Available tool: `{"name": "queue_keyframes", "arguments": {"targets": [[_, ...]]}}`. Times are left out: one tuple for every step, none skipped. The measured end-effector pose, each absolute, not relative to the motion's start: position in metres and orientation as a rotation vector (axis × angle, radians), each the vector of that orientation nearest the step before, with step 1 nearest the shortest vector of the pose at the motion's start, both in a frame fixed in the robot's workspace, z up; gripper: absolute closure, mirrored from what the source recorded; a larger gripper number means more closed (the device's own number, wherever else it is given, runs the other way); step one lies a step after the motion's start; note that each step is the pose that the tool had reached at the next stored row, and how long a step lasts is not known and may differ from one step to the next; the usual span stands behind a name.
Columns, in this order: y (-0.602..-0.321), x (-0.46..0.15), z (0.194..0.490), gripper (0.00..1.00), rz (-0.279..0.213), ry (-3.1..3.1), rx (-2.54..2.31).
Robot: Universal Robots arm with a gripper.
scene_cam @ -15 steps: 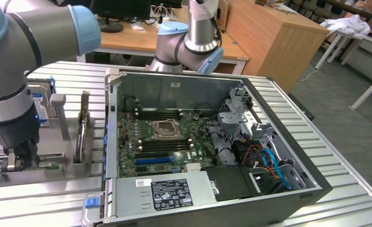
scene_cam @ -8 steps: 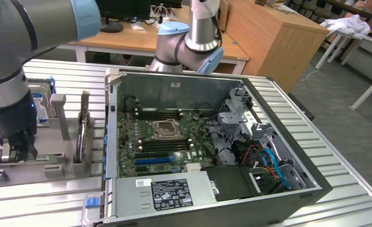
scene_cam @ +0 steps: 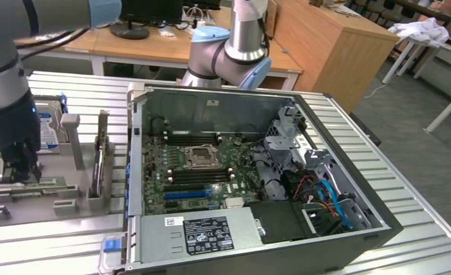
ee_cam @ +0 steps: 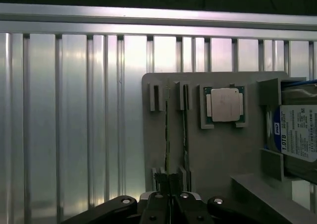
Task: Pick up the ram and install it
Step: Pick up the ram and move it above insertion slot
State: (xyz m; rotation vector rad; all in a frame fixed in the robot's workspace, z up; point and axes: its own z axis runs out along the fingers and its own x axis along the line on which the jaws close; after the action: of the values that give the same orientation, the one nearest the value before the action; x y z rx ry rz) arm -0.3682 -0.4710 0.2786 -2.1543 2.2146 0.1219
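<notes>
**Hand clenched on the ram, lifted out of its holder slot**

The ram (ee_cam: 167, 130) hangs on edge above the grey holder (ee_cam: 218, 154), seen in the wrist view as a thin dark line running between two pairs of grey posts. The hand (ee_cam: 171, 181) is down over one end of it, fingers drawn together and grasping the stick's upper edge; the stick is already out of its slot. Just beside it, in the neighbouring slot, stands a second stick (ee_cam: 185, 130), parallel and apart from the fingers.

Further along the same holder a silver-capped processor (ee_cam: 225, 105) lies flat in its own recess, and past that a blue-labelled hard drive (ee_cam: 297, 135) stands upright between grey blocks. The holder rests on a ribbed metal surface (ee_cam: 74, 110).

In the exterior view the arm comes down at the exterior view's left, over the holder. To the exterior view's right, near the holder on the same surface, lies an open computer case (scene_cam: 210, 90) (its side panel is off), with the green motherboard (scene_cam: 156, 172) exposed inside, well apart from the hand.
</notes>
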Motion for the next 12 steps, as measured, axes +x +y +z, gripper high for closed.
{"name": "queue_keyframes", "arguments": {"targets": [[-0.471, -0.368, 0.282, 0.88, 0.122, 2.216, -2.153], [-0.471, -0.368, 0.287, 0.88, 0.122, 2.217, -2.151], [-0.471, -0.368, 0.291, 0.88, 0.122, 2.219, -2.150], [-0.471, -0.368, 0.295, 0.88, 0.122, 2.220, -2.149], [-0.471, -0.368, 0.299, 0.88, 0.121, 2.221, -2.147], [-0.471, -0.368, 0.303, 0.88, 0.121, 2.222, -2.147], [-0.471, -0.368, 0.307, 0.88, 0.121, 2.223, -2.146], [-0.471, -0.368, 0.311, 0.88, 0.121, 2.223, -2.145], [-0.471, -0.368, 0.314, 0.88, 0.121, 2.224, -2.144], [-0.471, -0.368, 0.318, 0.88, 0.121, 2.224, -2.144], [-0.471, -0.368, 0.322, 0.88, 0.121, 2.225, -2.144], [-0.471, -0.368, 0.325, 0.88, 0.121, 2.225, -2.143]]}}
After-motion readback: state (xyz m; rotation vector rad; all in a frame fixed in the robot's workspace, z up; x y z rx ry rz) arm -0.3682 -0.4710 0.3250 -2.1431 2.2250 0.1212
